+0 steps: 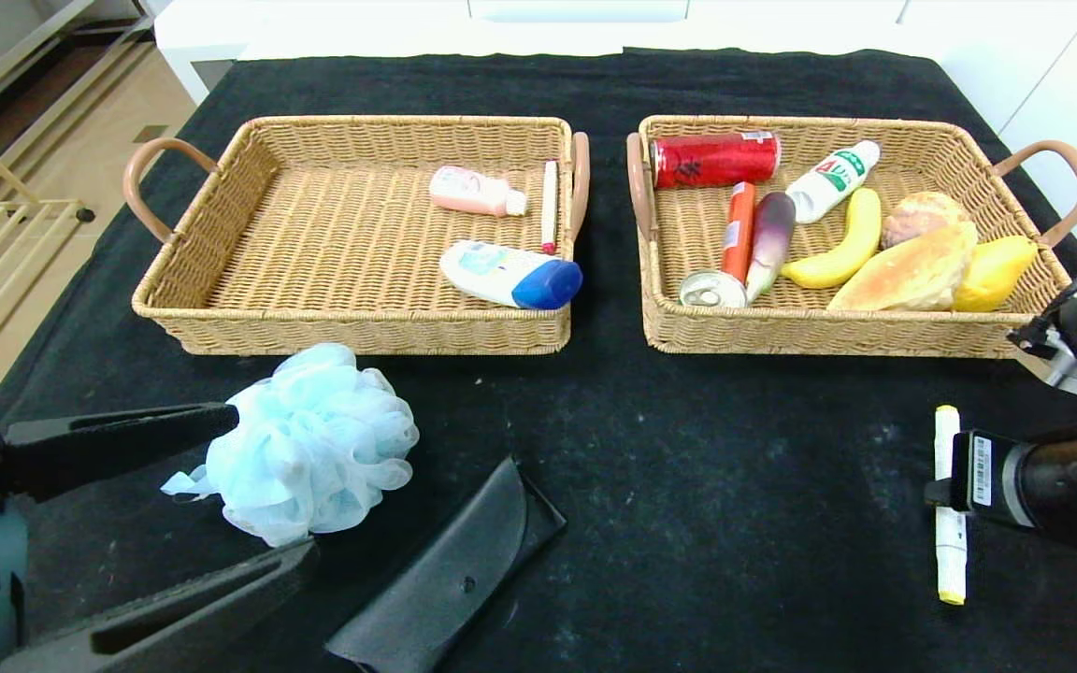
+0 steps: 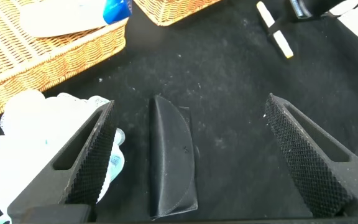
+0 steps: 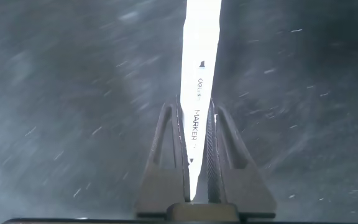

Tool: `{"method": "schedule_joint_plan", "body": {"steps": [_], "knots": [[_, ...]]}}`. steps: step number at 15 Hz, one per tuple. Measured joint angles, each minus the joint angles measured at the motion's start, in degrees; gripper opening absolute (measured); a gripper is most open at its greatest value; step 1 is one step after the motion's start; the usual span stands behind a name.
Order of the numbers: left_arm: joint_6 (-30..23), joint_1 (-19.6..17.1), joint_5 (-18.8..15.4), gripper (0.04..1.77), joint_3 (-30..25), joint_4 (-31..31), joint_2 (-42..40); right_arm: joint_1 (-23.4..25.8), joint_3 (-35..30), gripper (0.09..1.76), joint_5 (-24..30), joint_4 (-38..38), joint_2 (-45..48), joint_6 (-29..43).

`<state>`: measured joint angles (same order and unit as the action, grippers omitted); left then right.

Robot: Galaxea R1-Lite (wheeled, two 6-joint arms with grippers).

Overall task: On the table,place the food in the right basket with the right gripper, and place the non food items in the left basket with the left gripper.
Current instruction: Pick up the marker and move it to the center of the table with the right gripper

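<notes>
My right gripper (image 1: 942, 488) (image 3: 196, 104) is shut on the middle of the white marker with a yellow tip (image 1: 949, 509) (image 3: 201, 50), low over the black table (image 1: 688, 467) at the right. My left gripper (image 1: 272, 486) (image 2: 190, 102) stands wide open at the front left. The black glasses case (image 1: 450, 579) (image 2: 173, 155) lies between its fingers in the left wrist view. The pale blue bath pouf (image 1: 309, 439) (image 2: 17, 143) sits beside one finger. The eggplant (image 1: 770, 241) and orange sausage stick (image 1: 738, 232) lie in the right basket (image 1: 875, 336). The blue-capped white bottle (image 1: 510, 274) lies in the left basket (image 1: 361, 332).
The right basket also holds a red can (image 1: 714, 157), a tin (image 1: 712, 290), a white-green bottle (image 1: 833, 180), a banana (image 1: 840, 252), bread (image 1: 908, 274) and a yellow fruit (image 1: 992, 273). A pink bottle (image 1: 473, 191) and a pen (image 1: 549, 206) lie in the left basket.
</notes>
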<state>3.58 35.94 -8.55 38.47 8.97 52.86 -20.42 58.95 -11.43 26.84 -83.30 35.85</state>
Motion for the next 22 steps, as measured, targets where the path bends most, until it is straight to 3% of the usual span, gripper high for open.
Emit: {"method": "schedule_joint_plan", "body": {"steps": [5, 13, 22], "knots": [[0.0, 0.0, 0.0, 1.72, 0.0, 0.0, -0.1, -9.8, 3.4, 0.28, -2.9, 0.1, 1.0, -0.2], [-0.1, 0.0, 0.2, 1.72, 0.0, 0.0, 0.2, -22.9, 17.5, 0.28, -3.2, -0.3, -10.2, -0.3], [0.0, 0.0, 0.4, 1.72, 0.2, 0.1, -0.2, -29.3, 32.0, 0.28, -3.1, -0.3, -23.0, -3.8]]}}
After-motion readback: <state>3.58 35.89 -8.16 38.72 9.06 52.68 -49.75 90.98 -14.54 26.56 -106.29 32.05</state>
